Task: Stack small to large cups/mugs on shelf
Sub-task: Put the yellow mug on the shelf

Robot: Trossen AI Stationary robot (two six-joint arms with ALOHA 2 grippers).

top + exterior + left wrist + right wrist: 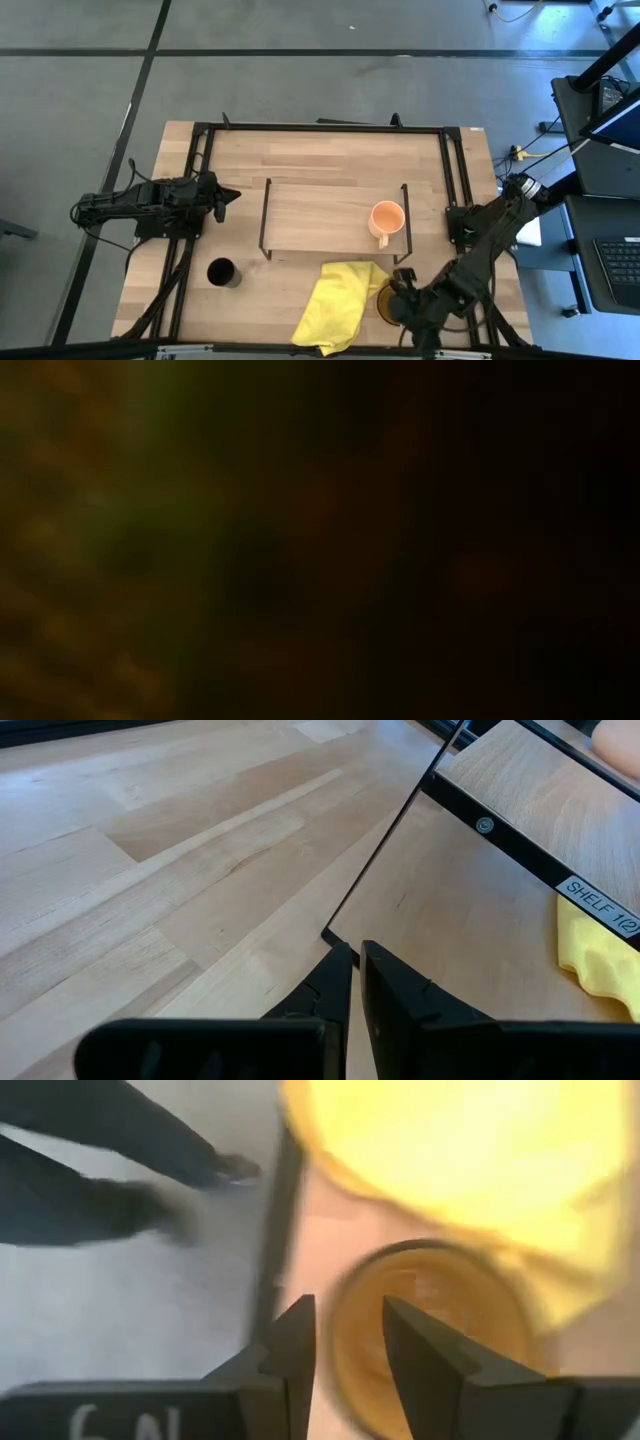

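The peach-orange mug (387, 217) stands upright on the shelf (320, 215), toward its right end. The small black cup (222, 272) stands on the tabletop in front of the shelf's left end. The amber mug (384, 304) stands near the table's front edge, beside the yellow cloth (338, 302). My right gripper (401, 287) is over the amber mug, open. In the right wrist view (348, 1315) one finger stands outside the mug's rim (338, 1330) and one inside. I cannot tell whether they touch it. My left gripper (230, 197) is shut and empty, left of the shelf.
The yellow cloth lies crumpled against the amber mug's left side and reaches the table's front edge. Black metal frame rails (452, 170) run along the table's sides and back. The shelf's thin black end frame (400, 840) stands just ahead of my left gripper (356, 960).
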